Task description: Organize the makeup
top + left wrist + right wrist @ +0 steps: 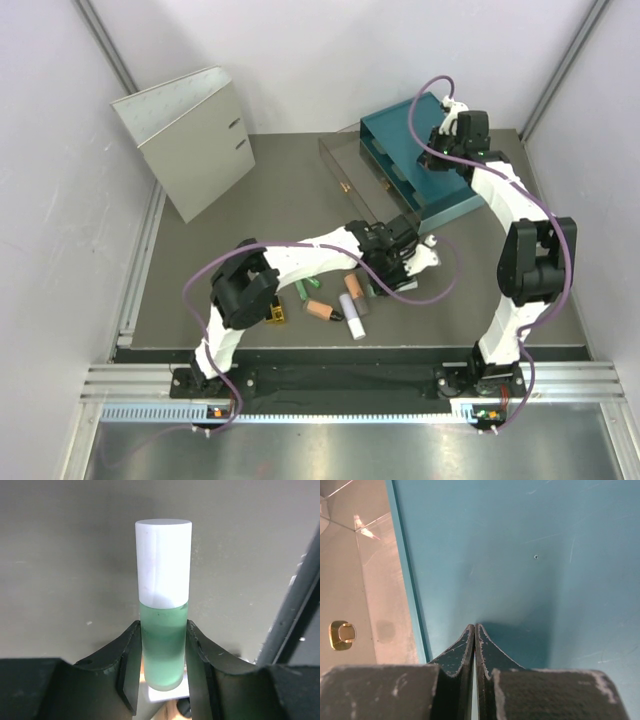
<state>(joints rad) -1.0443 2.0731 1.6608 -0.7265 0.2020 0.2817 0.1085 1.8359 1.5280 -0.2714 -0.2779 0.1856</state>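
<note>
Makeup mostly loose on the worktop (290,200), toward 6 o'clock of the scene: a green tube (308,290), a peach-orange tube (320,311), a white-lilac tube (352,312) and a gold-and-black block (277,316), lying close together just ahead of the arm bases. One piece held apart from them, at about 3 o'clock of that group: left end effector (163,627) clenched on the green tube with white cap (163,580), pinched at the green lower body, cap standing clear beyond the fingers (127,665). Gripped low, probably to leave the capped end free for sliding into a compartment. Off at 1 o'clock, right end effector (474,627) clamped together on nothing, tips right at the top face of the teal drawer box (545,555); impossible to tell whether touching. Likely parked there to steady the box, or simply to stay out of the way. At 9 o'clock of that box, the clear plastic box (345,165) with its gold knob (342,634), open toward the left arm and seemingly the next stop for the held tube.
</note>
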